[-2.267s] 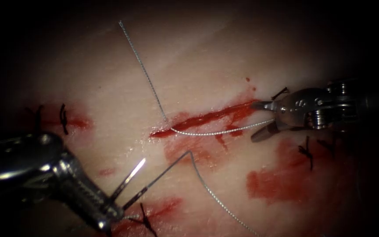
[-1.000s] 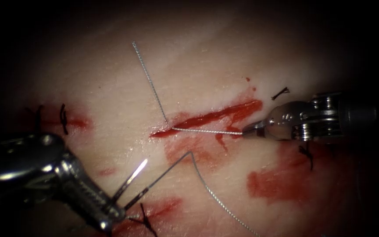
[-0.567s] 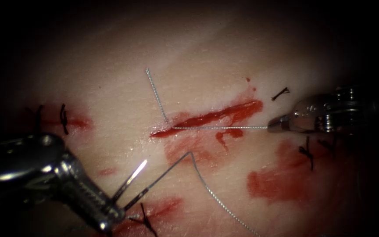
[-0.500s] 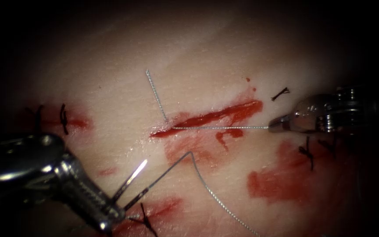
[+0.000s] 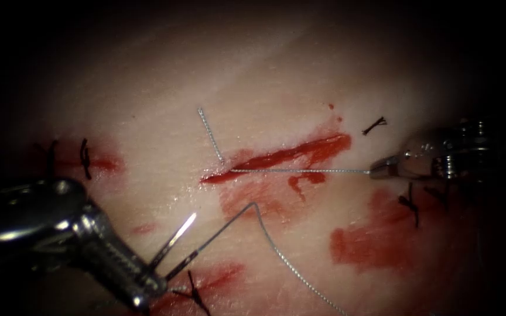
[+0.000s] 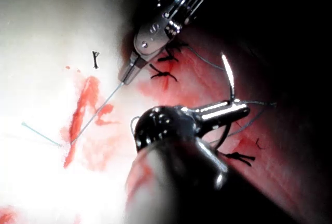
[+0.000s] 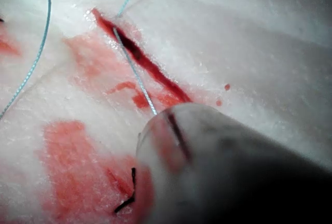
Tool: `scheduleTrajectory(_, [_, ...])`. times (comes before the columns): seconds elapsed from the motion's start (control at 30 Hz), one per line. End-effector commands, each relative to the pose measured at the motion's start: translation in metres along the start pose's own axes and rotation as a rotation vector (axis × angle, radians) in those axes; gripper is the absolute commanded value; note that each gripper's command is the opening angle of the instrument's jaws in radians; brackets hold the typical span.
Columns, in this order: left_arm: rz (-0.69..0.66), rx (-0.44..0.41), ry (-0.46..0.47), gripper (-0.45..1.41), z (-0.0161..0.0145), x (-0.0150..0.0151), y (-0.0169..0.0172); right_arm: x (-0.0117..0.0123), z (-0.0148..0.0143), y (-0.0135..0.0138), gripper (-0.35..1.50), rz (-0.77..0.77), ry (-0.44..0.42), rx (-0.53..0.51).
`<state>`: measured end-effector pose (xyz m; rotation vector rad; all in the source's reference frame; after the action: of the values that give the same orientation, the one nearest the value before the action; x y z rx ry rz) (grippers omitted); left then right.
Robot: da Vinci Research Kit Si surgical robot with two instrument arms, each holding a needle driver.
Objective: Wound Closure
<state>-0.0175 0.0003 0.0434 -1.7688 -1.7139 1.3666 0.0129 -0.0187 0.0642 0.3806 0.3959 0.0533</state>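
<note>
- Since the earlier shots our right tool has backed off to the right with the thread clamped in its closed jaws, so that strand is now drawn straight and the free tail above the cut is way shorter than it was.
- Nearest to us, the left tool hasn't budged: jaws shut on the needle, gripped roughly mid-curve as far as we can tell, though the exact spot is hard to see.
- That needle is clear of the tissue, tip pointing up and away from the left tool, sitting on the near side of the cut. Its trailing thread loops off beyond the jaws and then down out of view.
- Further out, the taut strand runs from the cut's left end straight across to the right tool's tips, which sit just past the cut's right end.
- Red fluid is smeared below the right tool, and a few dark cut ends of thread lie close around it.
- Our read: we're in the pull-the-thread-through step, tail nearly down to knot length.
- Next move, we reckon, calls for a gentle stop so the short tail doesn't slip right through the tissue.
</note>
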Motion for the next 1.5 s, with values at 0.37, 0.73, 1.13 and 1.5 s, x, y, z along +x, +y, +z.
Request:
scheduleTrajectory(0.37, [0.022,-0.002,-0.014,-0.45,-0.0005,-0.0004,-0.0015,0.0012,-0.0001,0.0003,0.99,-0.008,0.011,0.008])
scheduleTrajectory(0.73, [0.563,0.382,-0.212,-0.45,-0.0021,-0.0061,-0.0107,0.0059,-0.0076,0.0031,1.13,0.228,0.326,-0.079])
scheduleTrajectory(1.13, [0.816,0.407,-0.308,-0.45,-0.0015,-0.0079,-0.0128,0.0100,-0.0059,0.0014,1.05,0.622,0.790,0.366])
scheduleTrajectory(1.5, [1.080,0.405,-0.237,-0.45,-0.0011,-0.0071,-0.0139,0.0144,-0.0022,-0.0019,1.06,0.866,1.136,0.635])
